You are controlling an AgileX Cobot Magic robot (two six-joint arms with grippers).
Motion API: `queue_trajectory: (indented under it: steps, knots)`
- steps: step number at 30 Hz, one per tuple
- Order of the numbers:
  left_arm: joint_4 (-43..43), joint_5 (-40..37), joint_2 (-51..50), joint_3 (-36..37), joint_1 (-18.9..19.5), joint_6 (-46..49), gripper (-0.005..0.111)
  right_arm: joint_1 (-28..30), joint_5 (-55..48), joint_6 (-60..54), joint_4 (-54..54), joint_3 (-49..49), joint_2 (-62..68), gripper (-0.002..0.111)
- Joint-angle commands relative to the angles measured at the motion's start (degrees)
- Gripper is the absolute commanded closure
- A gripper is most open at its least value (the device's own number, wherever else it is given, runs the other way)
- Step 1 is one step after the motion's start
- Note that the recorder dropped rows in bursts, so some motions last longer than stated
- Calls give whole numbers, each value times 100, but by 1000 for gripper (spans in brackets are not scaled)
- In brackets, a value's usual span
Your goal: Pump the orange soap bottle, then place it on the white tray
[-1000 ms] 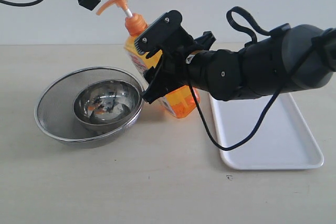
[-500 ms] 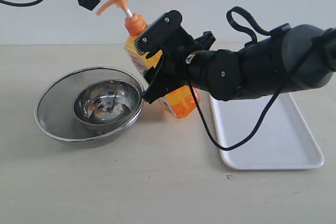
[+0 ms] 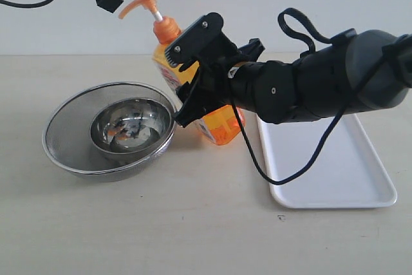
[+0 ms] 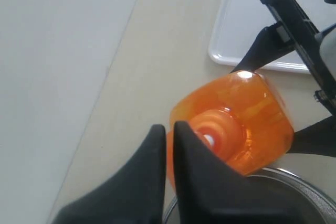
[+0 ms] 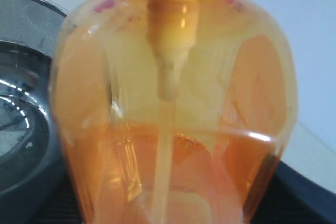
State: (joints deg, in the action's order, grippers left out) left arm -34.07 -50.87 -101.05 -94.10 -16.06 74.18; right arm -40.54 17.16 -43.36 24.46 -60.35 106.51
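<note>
Exterior view: bottle (image 3: pixel 222 127) leans between strainer (image 3: pixel 64 127) and tray (image 3: pixel 360 178), outside the tray. Right gripper (image 3: pixel 175 87) clamps the bottle's body. Left gripper (image 4: pixel 169 129), fingers almost pressed together, sits at the pump head (image 3: pixel 132 6). The label (image 3: pixel 166 74) is white and red, its text illegible.

We are seeing the orange soap bottle (image 5: pixel 173 103) as smooth, translucent plastic throwing glossy highlights. The white tray (image 3: pixel 347 172) on the right is showing as smooth, faintly shiny plastic. On the left, the bowl (image 3: pixel 129 127) is reflecting like polished metal, the strainer (image 3: pixel 64 123) around it is appearing as fine wire mesh, and the table (image 3: pixel 193 223) is looking matt.
</note>
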Motion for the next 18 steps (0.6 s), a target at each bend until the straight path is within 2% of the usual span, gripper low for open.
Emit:
queue_trajectory:
  steps: [1, 18]
  knots:
    - [154, -656, -340, 159, -43, -43, 102, 0, 103, -13, -109, -35, -64, 108]
    - [154, -742, -443, 159, -43, -43, 102, 0, 103, -13, -109, -35, -64, 108]
